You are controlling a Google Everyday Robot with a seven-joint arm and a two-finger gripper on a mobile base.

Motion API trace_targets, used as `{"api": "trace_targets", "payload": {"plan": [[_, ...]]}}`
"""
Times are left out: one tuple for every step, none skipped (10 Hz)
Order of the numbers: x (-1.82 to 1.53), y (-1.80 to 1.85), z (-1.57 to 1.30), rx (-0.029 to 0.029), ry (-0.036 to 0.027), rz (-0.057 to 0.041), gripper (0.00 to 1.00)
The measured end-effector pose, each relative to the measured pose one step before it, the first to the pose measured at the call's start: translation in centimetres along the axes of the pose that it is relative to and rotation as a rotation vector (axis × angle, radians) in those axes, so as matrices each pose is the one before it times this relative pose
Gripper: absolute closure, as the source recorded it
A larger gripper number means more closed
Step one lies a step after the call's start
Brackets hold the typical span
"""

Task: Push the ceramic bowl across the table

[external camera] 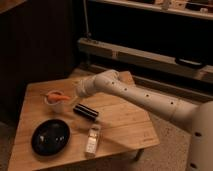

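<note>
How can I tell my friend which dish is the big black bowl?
Find the light-wood table; the gripper hangs over its middle, close to the small white bowl. The ceramic bowl sits near the table's front edge, on the picture's left. It is the only wide, shallow, shiny black dish, far bigger than the white one.

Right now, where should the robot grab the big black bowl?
Probably the rim, on the side nearest the arm, coming down from above. The ceramic bowl is wide, shallow and sits flat, so only the thin rim gives a hold. The tool is over the table, beside the small white bowl.
</note>
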State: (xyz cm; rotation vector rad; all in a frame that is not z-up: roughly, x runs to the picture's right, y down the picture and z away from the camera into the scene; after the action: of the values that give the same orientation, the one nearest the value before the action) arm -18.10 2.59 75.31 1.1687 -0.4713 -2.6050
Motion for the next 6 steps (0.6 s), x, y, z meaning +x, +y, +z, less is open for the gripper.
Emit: {"api": "trace_targets", "payload": {"plan": [[0.372,-2.135,-0.555,0.00030,-0.00015,0.00094,0.25],[0.297,-1.864,-0.478,0.00047,-0.00033,-0.00014,0.25],[0.347,-1.983,-0.521,0.00020,-0.00009,-0.00018,0.25],[0.300,-1.800,-0.484,0.00053,0.00025,0.00087,0.25],[0.285,-1.702,-0.466,-0.00035,-0.00003,-0.00007,0.25],[0.108,-0.797,-0.227,-0.00101,-0.00185,-0.00050,0.25]]}}
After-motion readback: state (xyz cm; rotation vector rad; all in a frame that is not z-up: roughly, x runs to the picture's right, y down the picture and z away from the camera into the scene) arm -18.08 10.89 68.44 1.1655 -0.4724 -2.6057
